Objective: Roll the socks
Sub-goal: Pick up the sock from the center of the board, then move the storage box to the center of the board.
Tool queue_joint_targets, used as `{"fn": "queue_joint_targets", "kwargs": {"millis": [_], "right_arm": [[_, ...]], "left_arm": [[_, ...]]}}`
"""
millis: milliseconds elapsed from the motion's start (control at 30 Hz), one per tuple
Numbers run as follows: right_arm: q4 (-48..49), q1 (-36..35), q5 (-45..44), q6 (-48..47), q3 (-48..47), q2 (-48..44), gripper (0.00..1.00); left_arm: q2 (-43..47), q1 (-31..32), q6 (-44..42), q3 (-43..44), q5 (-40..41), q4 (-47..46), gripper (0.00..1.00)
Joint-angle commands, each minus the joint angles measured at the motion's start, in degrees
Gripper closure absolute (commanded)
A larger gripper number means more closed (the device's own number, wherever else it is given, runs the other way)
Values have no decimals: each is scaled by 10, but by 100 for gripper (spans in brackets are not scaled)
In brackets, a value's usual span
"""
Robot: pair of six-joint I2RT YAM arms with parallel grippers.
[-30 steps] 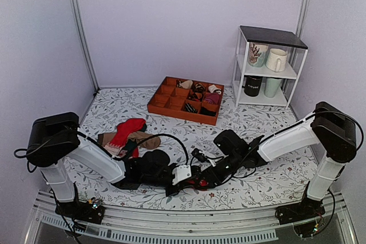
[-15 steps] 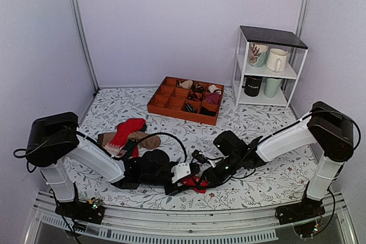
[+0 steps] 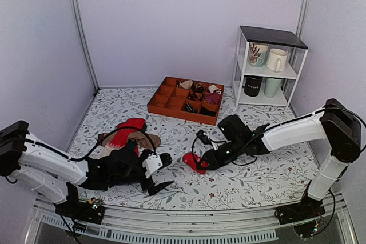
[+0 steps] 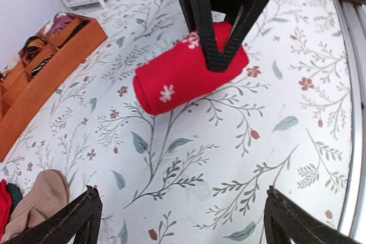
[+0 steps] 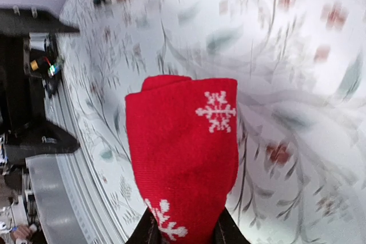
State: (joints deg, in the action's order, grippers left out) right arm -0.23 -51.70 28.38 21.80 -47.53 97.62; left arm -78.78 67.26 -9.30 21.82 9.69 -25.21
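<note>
Socks (image 4: 171, 81), rolled into a tight red bundle, lie near the middle of the worktop (image 3: 257, 175); whether they touch it I cannot tell. The right hand (image 3: 205, 160) is clenched across one end, probably to keep the roll from unwinding on the way to the far orange tray (image 3: 171, 111). The left hand (image 3: 160, 173), just left of the bundle, is spread wide and grasps nothing.
</note>
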Motion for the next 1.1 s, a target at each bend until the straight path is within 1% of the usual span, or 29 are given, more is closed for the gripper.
{"fn": "queue_joint_targets", "kwargs": {"millis": [0, 100, 233, 433, 567, 633, 833, 1000, 1067], "right_arm": [[-33, 27, -34, -21, -91, -39, 100], [-56, 48, -40, -41, -165, -13, 100], [-84, 73, -74, -75, -274, 45, 100], [-92, 111, -137, -115, -436, 174, 100], [-97, 119, -143, -146, -533, 254, 100], [-102, 122, -155, -170, -579, 289, 100], [-106, 132, -135, -238, -681, 387, 100], [-122, 135, -124, -236, -752, 452, 100], [-122, 135, -126, -227, -767, 470, 100]], "left_arm": [[66, -30, 40, -32, 37, -3, 1], [102, -50, 52, -45, 38, -17, 0], [129, -73, 57, -40, 45, -5, 0], [120, -86, 68, -13, 67, 13, 0], [126, -95, 78, -5, 83, 11, 1], [133, -100, 78, -5, 76, 4, 0], [122, -112, 60, -4, 60, -13, 0], [100, -116, 58, 9, 51, -12, 0], [100, -117, 62, 12, 50, -13, 1]]}}
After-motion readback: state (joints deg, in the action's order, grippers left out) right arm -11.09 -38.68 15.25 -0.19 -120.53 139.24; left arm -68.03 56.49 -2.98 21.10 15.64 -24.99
